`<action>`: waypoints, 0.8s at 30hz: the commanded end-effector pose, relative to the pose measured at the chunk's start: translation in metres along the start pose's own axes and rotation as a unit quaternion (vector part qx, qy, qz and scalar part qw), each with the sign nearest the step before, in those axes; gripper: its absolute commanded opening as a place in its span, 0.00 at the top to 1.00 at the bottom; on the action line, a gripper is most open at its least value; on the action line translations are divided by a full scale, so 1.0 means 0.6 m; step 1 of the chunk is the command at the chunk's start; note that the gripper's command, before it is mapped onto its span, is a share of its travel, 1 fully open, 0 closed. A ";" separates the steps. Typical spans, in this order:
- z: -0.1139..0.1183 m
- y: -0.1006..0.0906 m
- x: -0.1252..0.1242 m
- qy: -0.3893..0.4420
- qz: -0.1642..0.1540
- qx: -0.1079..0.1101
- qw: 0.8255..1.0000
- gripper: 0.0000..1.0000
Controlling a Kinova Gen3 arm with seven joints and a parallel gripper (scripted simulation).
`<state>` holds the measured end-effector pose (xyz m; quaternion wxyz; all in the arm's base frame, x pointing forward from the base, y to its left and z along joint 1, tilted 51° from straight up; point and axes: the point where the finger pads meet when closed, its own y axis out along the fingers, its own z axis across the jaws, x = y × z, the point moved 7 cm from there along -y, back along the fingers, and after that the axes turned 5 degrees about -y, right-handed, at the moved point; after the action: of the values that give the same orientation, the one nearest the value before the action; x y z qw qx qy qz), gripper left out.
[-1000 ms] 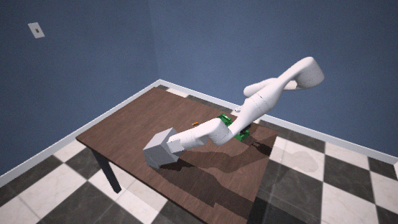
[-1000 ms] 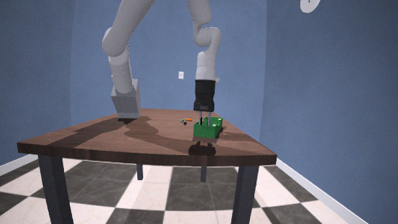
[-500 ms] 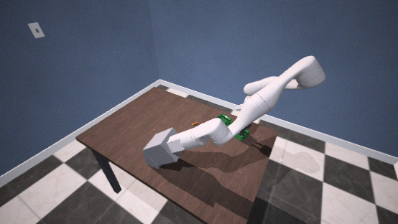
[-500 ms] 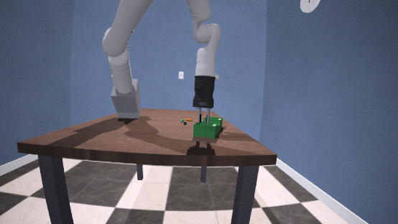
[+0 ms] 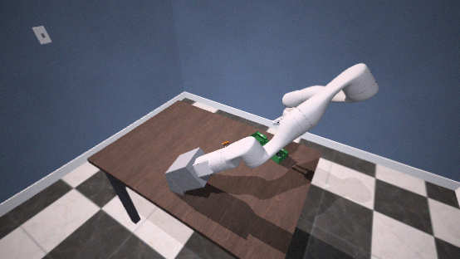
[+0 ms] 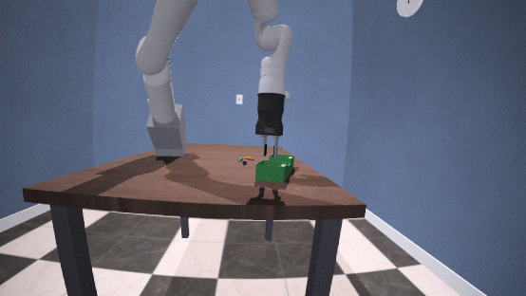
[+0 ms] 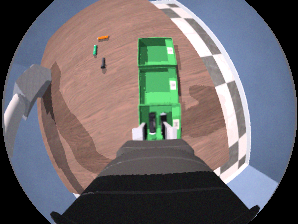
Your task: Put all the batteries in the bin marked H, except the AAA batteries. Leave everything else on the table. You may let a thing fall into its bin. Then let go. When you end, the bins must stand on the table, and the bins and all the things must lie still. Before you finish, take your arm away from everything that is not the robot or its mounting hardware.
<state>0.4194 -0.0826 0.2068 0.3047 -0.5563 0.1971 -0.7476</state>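
Note:
A row of green bins point(image 7: 160, 83) point(image 6: 272, 172) point(image 5: 281, 158) stands near the table's right edge; I cannot read their marks. My gripper point(image 7: 154, 128) point(image 6: 269, 149) hangs open just above the nearest bin, fingers pointing down. A small dark thing point(image 7: 154, 121) shows between the fingers; I cannot tell whether it lies in the bin. To the left of the bins, three small things lie on the table: an orange one point(image 7: 103, 38) point(image 6: 249, 157) point(image 5: 225, 143), a green one point(image 7: 95, 50) point(image 6: 241, 158) and a dark one point(image 7: 103, 64) point(image 6: 244, 162). In the top view the arm hides the gripper.
The arm's grey base block point(image 5: 184, 171) point(image 6: 166, 135) stands on the brown table point(image 5: 145, 141) point(image 6: 142, 185) on the side away from the bins. The table edge point(image 7: 200, 76) runs close beside the bins, with checkered floor below.

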 end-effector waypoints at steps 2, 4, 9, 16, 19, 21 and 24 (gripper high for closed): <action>0.005 -0.008 -0.003 -0.004 0.004 0.005 1.000 0.40; 0.004 -0.007 -0.003 -0.004 0.004 0.004 1.000 0.40; 0.003 -0.005 -0.002 -0.001 0.002 0.003 1.000 0.40; 0.003 -0.005 -0.002 -0.001 0.002 0.003 1.000 0.40; 0.003 -0.005 -0.002 -0.001 0.002 0.003 1.000 0.40; 0.003 -0.005 -0.002 -0.001 0.002 0.003 1.000 0.40; 0.003 -0.005 -0.002 -0.001 0.002 0.003 1.000 0.40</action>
<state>0.4197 -0.0818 0.2076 0.3059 -0.5558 0.1966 -0.7476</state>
